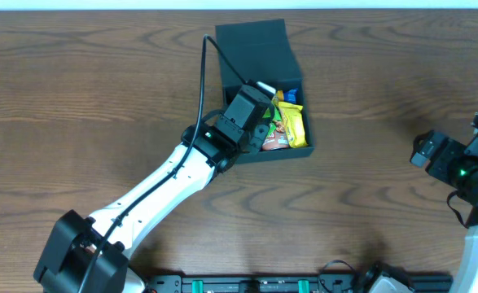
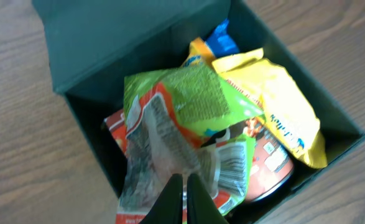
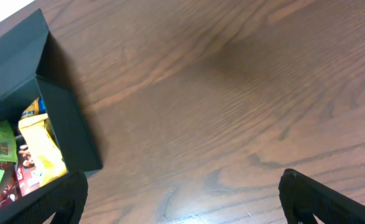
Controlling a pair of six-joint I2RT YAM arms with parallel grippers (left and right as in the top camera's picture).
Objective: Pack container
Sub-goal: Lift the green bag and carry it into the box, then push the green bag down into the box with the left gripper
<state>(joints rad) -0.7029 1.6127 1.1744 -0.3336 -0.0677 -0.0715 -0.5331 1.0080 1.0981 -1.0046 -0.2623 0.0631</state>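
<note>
The dark teal container (image 1: 255, 45) stands open at the table's back centre, its flap lid folded back. It also shows in the left wrist view (image 2: 107, 37) and the right wrist view (image 3: 67, 121). It holds a yellow packet (image 2: 281, 118), a red packet (image 2: 270, 163), a blue one (image 2: 222, 40) and a crumpled green packet (image 2: 191, 99). My left gripper (image 2: 183, 179) is over the box's near-left side, shut above the green packet's silvery edge. My right gripper (image 3: 182, 180) is open and empty over bare table, far to the right (image 1: 424, 150).
The brown wood table (image 1: 84, 98) surrounds the box. A black and green rail (image 1: 255, 285) runs along the front edge. The left arm (image 1: 157, 195) reaches diagonally from the front left.
</note>
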